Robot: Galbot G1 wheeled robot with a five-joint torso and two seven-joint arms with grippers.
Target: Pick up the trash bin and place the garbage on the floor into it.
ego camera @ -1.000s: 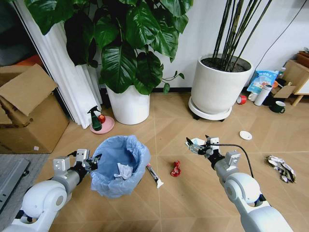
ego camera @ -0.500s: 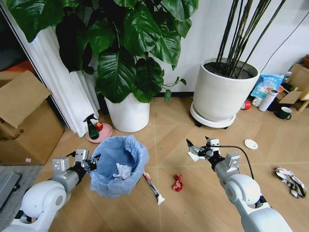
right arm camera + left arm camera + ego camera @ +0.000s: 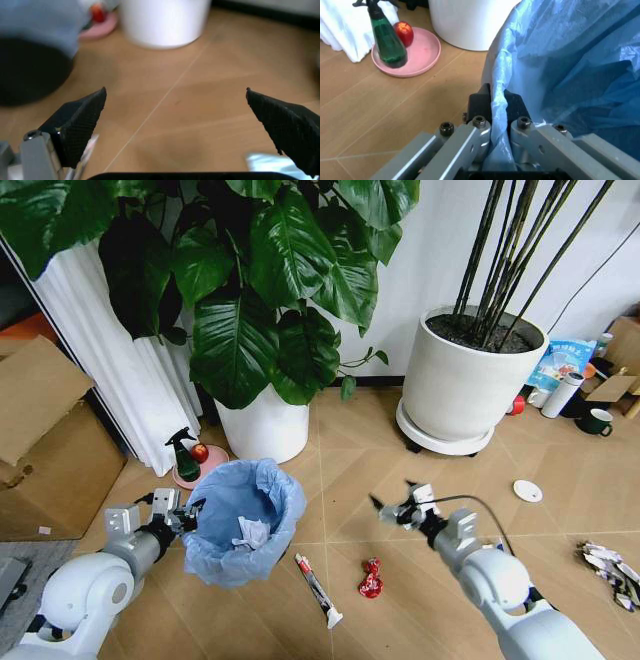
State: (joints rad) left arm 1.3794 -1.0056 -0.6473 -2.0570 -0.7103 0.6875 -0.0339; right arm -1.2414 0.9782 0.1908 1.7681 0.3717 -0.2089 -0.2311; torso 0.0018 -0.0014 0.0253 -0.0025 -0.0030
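On the robot's left, the left gripper is clamped on the bag-covered rim of the trash bin, which is held up off the floor with crumpled tissue inside. To the right, the right gripper hovers above the floor with fingers spread wide, holding nothing. Between and below them lie a thin tube, pointing diagonally away from the bin, and a red wrapper. A white plant pot stands just behind the bin.
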